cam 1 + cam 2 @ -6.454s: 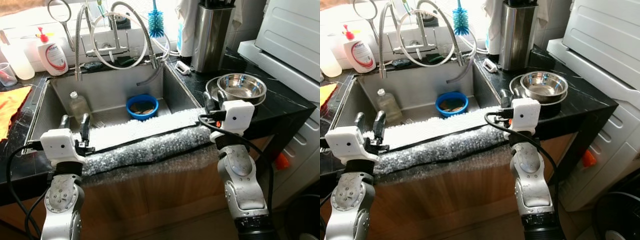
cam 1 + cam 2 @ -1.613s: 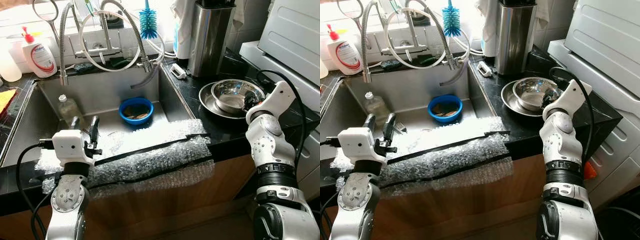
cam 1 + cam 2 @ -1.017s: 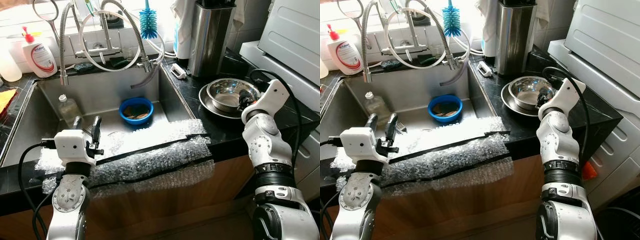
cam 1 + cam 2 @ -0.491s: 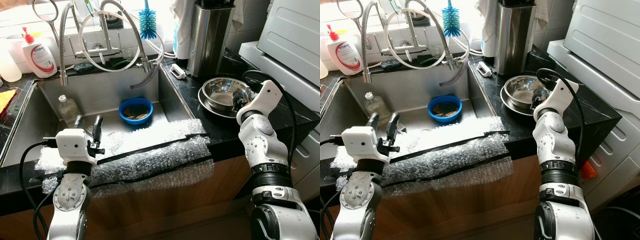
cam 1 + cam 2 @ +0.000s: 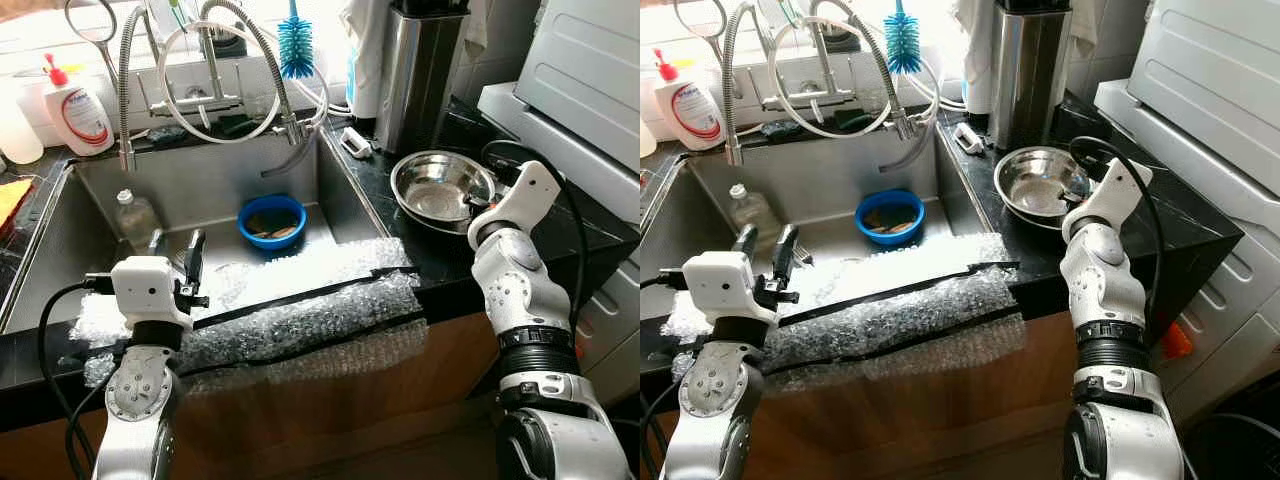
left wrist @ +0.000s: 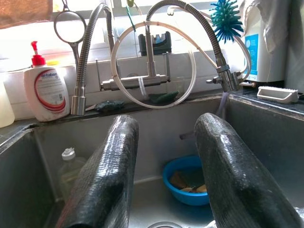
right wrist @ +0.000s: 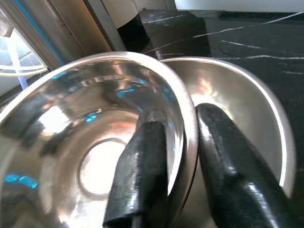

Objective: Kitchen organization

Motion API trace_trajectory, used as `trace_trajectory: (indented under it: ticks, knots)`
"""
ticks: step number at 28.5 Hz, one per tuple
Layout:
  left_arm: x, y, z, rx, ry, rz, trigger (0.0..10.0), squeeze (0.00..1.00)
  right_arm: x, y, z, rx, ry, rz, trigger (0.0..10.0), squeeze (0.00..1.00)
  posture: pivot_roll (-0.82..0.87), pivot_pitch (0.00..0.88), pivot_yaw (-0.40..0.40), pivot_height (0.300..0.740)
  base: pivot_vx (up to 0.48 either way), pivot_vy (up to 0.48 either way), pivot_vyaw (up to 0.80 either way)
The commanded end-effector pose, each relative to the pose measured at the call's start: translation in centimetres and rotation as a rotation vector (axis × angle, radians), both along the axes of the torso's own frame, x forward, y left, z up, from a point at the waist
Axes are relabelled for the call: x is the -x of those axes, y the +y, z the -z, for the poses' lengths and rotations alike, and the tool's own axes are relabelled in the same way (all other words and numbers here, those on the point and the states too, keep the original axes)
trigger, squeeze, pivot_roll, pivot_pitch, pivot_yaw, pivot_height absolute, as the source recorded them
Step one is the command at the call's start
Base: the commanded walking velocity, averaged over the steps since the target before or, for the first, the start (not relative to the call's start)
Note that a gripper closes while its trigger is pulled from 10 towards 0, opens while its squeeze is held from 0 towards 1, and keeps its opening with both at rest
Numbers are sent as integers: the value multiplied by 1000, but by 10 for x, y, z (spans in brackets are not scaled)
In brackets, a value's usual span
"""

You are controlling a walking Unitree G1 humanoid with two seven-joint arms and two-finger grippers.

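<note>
Status for you: the right gripper (image 7: 175, 166) has its fingers pinching the rim of the upper steel bowl (image 5: 437, 195), one finger inside, one outside. That bowl sits tilted, half off the lower bowl (image 7: 247, 123) it was nested in, on the black desk (image 5: 455, 262) to the right of the sink (image 5: 210, 190). My read: you're mid-lift, separating the two bowls; neither has gone anywhere final yet.

The left gripper (image 6: 164, 180) hovers over the sink's near edge with fingers spread, holding nothing. The bubble wrap (image 5: 290, 315) lies draped over the front of the sink and desk edge, not put away.

Looks outstanding in the sink: blue bowl (image 5: 271, 219) with scraps in it and a small plastic bottle (image 5: 134, 218). Soap bottle (image 5: 79, 95) and blue brush (image 5: 295, 50) sit at the back by the tap.

Overall early stage. Bowl grasp done, placement and the rest of the tidy-up left.
</note>
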State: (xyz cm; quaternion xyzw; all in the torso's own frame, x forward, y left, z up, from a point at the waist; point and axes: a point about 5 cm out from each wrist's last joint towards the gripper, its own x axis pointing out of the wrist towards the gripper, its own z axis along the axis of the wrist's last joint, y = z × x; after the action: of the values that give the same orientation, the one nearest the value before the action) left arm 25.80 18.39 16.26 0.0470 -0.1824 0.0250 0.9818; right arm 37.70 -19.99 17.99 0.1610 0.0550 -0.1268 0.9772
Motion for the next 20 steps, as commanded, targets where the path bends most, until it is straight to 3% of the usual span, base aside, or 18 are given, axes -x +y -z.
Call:
trace_trajectory:
  ticks: [1, 20]
  knots:
    - [-3, 1, -2, -22, 5, 9, 10000, 0, -2, 4, -6, -24, -17, -3, 0, 0, -48, 0, 42, 740, 0, 0, 0]
    - [-6, -1, -7, -29, -14, 18, 10000, 0, -2, 2, -36, -148, -287, 48, 0, 0, -44, 0, 45, 740, 0, 0, 0]
